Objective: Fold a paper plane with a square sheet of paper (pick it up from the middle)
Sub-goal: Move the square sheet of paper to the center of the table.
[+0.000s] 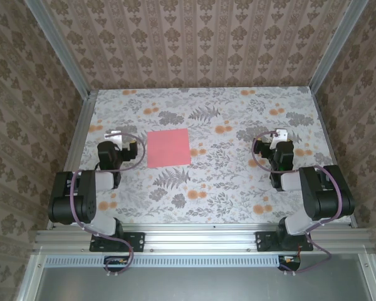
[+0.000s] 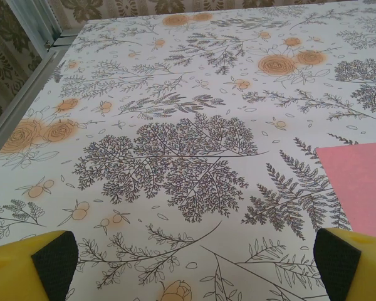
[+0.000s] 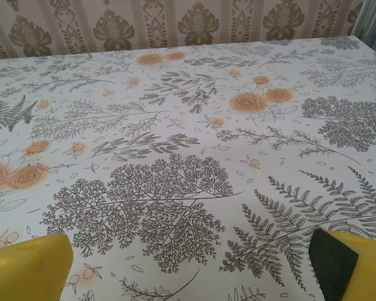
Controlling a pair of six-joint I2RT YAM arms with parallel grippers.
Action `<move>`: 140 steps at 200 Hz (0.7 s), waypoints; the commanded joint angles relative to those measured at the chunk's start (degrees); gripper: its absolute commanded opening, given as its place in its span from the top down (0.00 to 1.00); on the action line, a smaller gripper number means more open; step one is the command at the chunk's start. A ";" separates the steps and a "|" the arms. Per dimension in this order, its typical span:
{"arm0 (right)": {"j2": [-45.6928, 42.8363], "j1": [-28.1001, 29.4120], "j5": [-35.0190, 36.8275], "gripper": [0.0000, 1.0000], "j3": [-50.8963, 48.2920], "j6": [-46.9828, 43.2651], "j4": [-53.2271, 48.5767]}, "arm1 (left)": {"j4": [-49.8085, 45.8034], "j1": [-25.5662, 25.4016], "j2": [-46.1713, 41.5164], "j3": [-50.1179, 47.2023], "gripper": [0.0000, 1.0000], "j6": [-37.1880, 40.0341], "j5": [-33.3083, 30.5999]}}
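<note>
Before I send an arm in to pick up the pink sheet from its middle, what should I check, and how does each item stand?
1. Square sheet of paper flat and unfolded on the table: ok.
2. Nothing lying on the sheet: ok.
3. Left gripper open and empty: ok.
4. Right gripper open and empty: ok.
5. Both grippers apart from the sheet, the left one nearer: ok.
6. Any sheet edge lifted off the table: cannot tell.
</note>
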 commanded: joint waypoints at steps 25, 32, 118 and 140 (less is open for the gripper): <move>-0.06 -0.01 -1.11 0.00 0.41 0.75 1.19 | 0.01 0.01 0.32 1.03 0.00 1.27 -0.34; -0.12 -0.01 -1.05 0.00 0.41 0.80 1.20 | -0.01 -0.07 0.32 0.99 0.00 1.27 -0.34; -0.02 -0.01 -1.54 0.00 0.79 0.66 0.55 | 0.01 0.05 0.29 1.03 0.00 1.27 -0.34; -0.05 -0.01 -1.46 0.00 0.80 0.58 0.36 | 0.31 0.02 0.21 0.78 0.00 1.27 -0.13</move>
